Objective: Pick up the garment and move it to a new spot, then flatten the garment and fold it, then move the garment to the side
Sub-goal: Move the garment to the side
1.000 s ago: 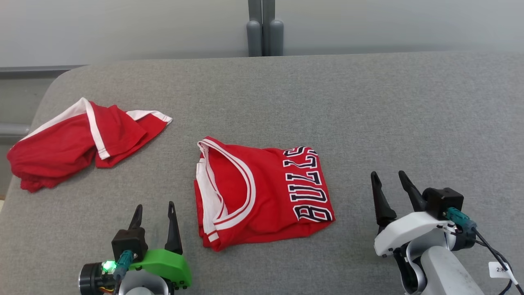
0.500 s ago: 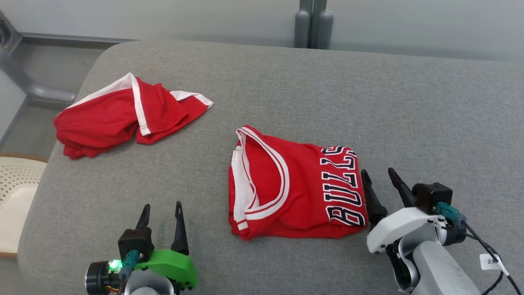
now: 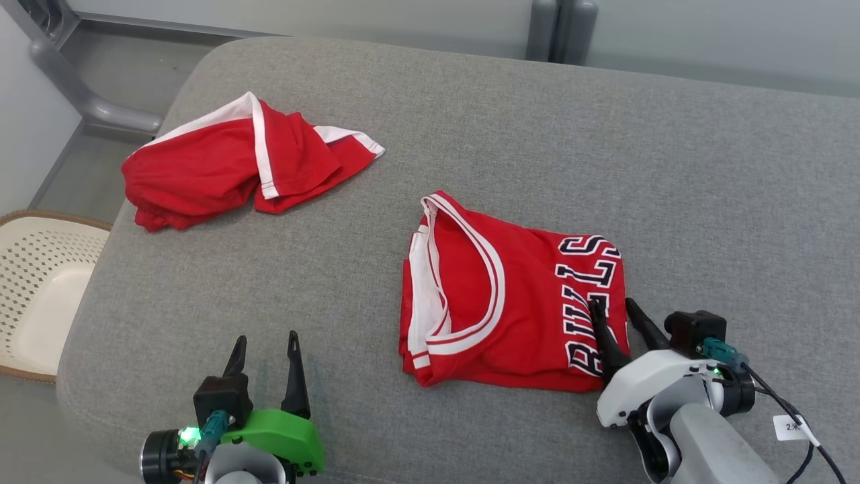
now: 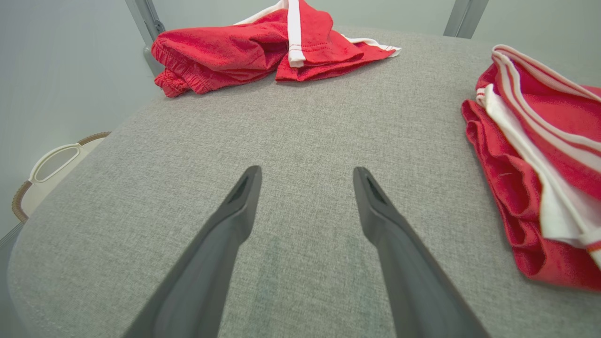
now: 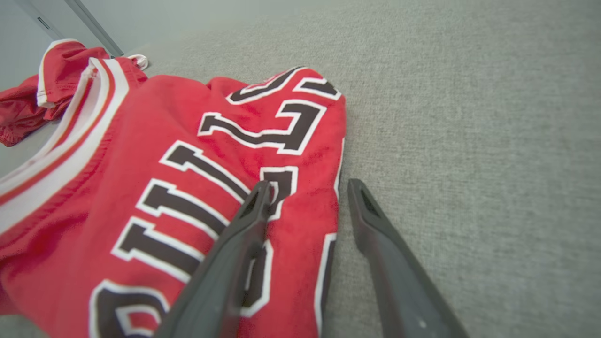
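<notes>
The folded red Bulls jersey (image 3: 510,296) lies on the grey cushion (image 3: 605,134). Its lettered edge is now under the right gripper (image 3: 613,304), which a second ago stood well clear of that edge. The gripper's fingers are spread and hold nothing: one is over the lettering, the other over bare cushion just beside the hem. Whether they touch the cloth cannot be told. The left gripper (image 3: 267,337), also spread and empty, hovers apart from the jersey. Red shorts (image 3: 222,161) lie well beyond it, and a pale basket (image 3: 40,228) sits to its left.
</notes>
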`<state>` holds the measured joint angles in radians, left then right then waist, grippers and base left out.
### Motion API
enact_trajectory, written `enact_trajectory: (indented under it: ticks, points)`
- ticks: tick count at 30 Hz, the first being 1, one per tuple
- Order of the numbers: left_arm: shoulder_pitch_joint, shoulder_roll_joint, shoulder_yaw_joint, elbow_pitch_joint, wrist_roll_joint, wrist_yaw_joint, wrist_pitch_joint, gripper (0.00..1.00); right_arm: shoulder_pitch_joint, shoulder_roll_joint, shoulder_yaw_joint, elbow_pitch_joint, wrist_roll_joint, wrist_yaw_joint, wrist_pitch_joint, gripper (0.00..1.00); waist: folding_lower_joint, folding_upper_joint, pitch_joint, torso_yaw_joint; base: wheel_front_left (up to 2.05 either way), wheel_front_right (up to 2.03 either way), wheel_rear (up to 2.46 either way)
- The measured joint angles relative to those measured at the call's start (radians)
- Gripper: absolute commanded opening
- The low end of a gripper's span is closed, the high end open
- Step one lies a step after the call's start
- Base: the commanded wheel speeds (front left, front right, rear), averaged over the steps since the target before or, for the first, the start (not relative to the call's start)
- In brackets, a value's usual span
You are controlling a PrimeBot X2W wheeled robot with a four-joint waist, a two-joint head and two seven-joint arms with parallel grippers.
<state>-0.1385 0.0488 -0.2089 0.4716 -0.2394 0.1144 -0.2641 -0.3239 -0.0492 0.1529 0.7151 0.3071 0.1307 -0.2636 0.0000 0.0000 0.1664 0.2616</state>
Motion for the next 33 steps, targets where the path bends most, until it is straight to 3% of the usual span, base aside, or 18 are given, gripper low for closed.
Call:
enact_trajectory:
  ticks: [1,11,18,25,33]
  points:
    - [0.0,0.0,0.0,0.0,0.0,0.0,0.0,1.0,-0.005,0.0,0.005,0.007,0.007,0.0,-0.001,0.0,0.0,0.0,0.003,0.0,0.0,0.0,0.0]
    - [-0.002,0.0,0.007,-0.002,0.001,0.003,0.0,1.0,-0.031,0.002,-0.015,-0.029,-0.008,0.001,0.0,0.0,0.0,0.0,0.004,-0.047,0.0,0.0,0.0]
    - [-0.005,0.0,-0.008,-0.002,0.001,-0.005,0.0,1.0,-0.05,0.001,-0.013,-0.079,-0.057,0.001,0.0,0.0,0.0,0.0,-0.015,-0.125,0.0,0.0,0.0]
    - [-0.01,0.0,-0.037,-0.003,-0.006,-0.01,0.0,1.0,-0.052,0.0,0.007,-0.099,-0.054,0.001,0.0,0.0,0.0,0.0,-0.032,-0.244,0.0,0.0,0.0]
    - [-0.027,0.0,-0.053,-0.013,0.004,-0.026,0.0,1.0,-0.049,0.0,0.039,-0.11,-0.026,0.001,0.0,0.0,0.0,0.0,-0.04,-0.442,0.0,0.0,0.0]
